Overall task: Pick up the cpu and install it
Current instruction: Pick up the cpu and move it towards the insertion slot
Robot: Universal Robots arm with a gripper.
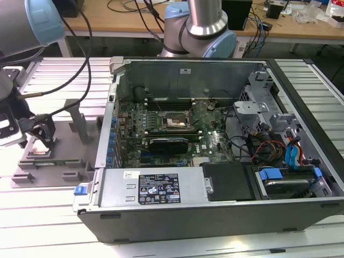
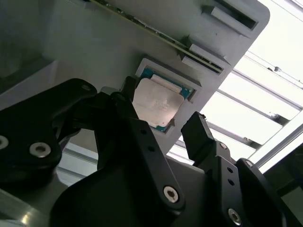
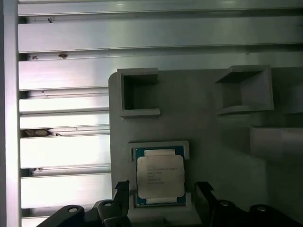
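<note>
Black end effector (image 2: 163,113), fingers spread open, straddles the small square silvery cpu (image 2: 156,100) seated in the grey plastic tray (image 1: 64,148) at the exterior view's left.

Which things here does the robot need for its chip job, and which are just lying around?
For the job: the cpu, in its pocket of the grey tray; the open gripper straddling it; the computer case.
Just lying about: the cables on the back bench; the tray's empty pockets; the slatted table.

End effector (image 2: 163,109) covers cpu (image 2: 158,101) corner; tray (image 2: 94,42) cropped.
</note>
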